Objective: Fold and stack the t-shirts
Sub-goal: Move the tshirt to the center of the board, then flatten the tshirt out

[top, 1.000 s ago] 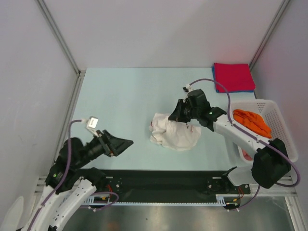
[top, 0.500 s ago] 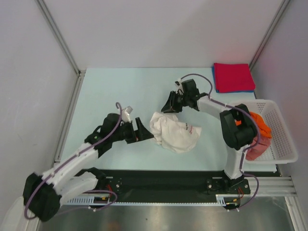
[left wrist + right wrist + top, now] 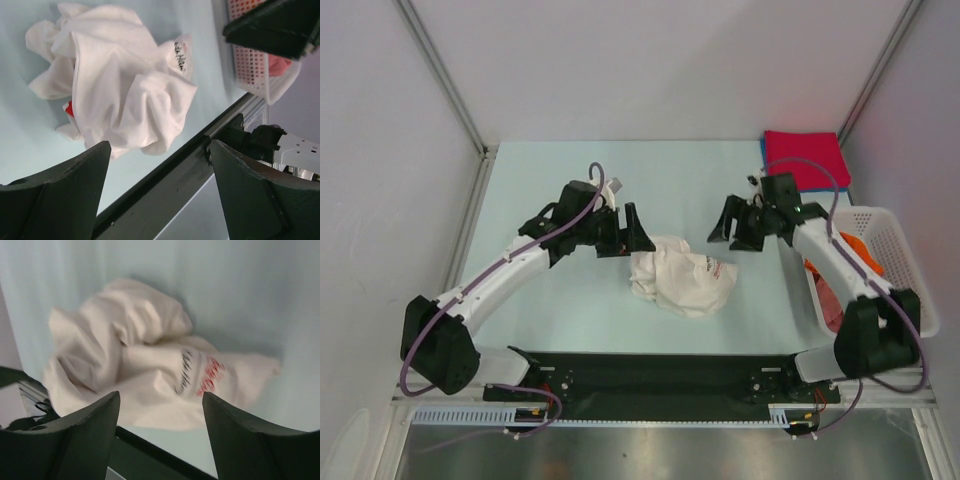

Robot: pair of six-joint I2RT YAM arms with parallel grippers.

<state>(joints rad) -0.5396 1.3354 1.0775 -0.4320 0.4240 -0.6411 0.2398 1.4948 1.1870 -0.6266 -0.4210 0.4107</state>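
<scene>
A crumpled white t-shirt with a red logo print lies in a heap at the table's middle. My left gripper hovers just behind its left edge, open and empty. My right gripper hangs open a little to the shirt's back right, apart from the cloth. In the left wrist view the white t-shirt lies beyond the spread fingers of the left gripper. The blurred right wrist view shows the white t-shirt past the right gripper. A folded red t-shirt rests on a blue one at the back right.
A white lattice basket stands at the right edge, holding an orange t-shirt and a pinkish-red one. The right arm reaches across the basket's near-left side. The black base rail runs along the near edge.
The right gripper opened, let go of the white t-shirt and drew back to the right. The left arm swung from the near left up to the shirt's back-left edge.
</scene>
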